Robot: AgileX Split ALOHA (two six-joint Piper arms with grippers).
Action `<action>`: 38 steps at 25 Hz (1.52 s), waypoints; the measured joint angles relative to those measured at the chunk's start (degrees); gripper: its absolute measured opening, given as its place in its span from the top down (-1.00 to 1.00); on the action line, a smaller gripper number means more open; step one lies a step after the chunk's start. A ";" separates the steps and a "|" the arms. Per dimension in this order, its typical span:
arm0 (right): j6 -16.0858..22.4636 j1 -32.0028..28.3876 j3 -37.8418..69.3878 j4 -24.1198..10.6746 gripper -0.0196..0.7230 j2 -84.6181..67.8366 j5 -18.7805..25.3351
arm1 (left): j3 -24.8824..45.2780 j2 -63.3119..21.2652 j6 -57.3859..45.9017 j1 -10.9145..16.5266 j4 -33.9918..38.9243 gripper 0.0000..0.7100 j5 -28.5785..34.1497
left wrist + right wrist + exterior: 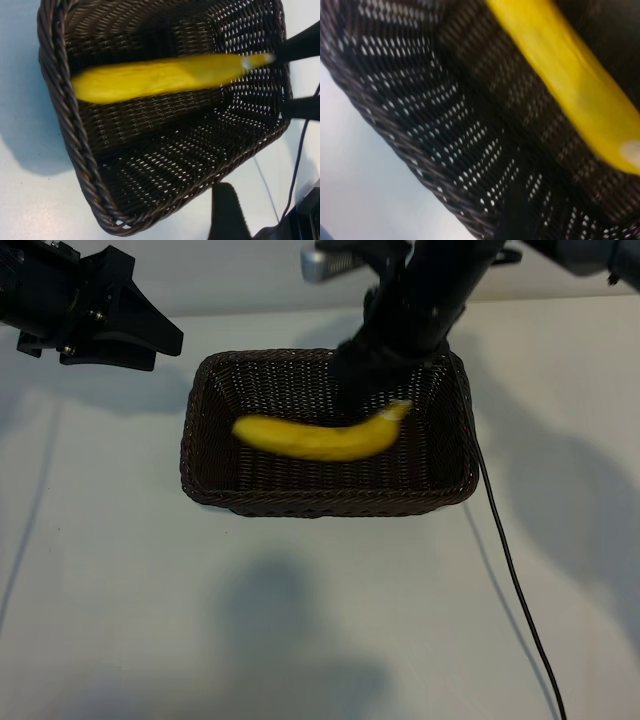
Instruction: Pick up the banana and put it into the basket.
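The yellow banana (315, 438) lies lengthwise inside the dark woven basket (320, 505) and looks smeared by motion. My right gripper (385, 375) hangs over the basket's far right part, just above the banana's stem end. In the left wrist view its two black fingers (300, 45) stand well apart at the basket's end, open, with the stem tip beside one of them and nothing gripped. The right wrist view shows the banana (570, 75) over the basket floor. My left gripper (160, 345) hovers open and holds nothing, off the basket's far left corner.
A thin black cable (510, 570) runs from the basket's right side to the near edge of the white table (300, 620). A shadow falls on the table in front of the basket.
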 joint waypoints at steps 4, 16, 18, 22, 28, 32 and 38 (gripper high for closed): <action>0.22 -1.98 -0.99 0.25 -0.54 -3.95 0.16 | 0.00 0.00 0.00 0.00 0.00 -0.29 0.00; 0.93 -12.40 4.84 6.16 -0.53 -9.44 0.18 | 0.00 0.00 0.12 0.00 -0.06 -0.29 0.00; -0.40 -13.84 7.14 8.26 -0.53 -9.44 0.11 | 0.00 0.09 0.16 0.00 -0.06 -0.29 0.00; -1.97 -15.43 8.23 10.95 -0.53 -9.62 0.09 | 0.00 1.13 0.16 -0.91 -0.12 -0.29 0.00; -3.54 -17.36 8.83 13.94 -0.53 -11.00 0.15 | -0.05 2.73 0.85 -3.26 -1.37 -0.29 0.00; -4.87 -17.75 11.04 14.84 -0.53 -11.73 -0.01 | -0.05 3.34 1.12 -3.34 -1.80 -0.29 0.00; -5.22 -17.75 11.69 15.05 -0.53 -11.84 0.05 | -0.05 3.45 1.67 -3.34 -2.40 -0.29 0.00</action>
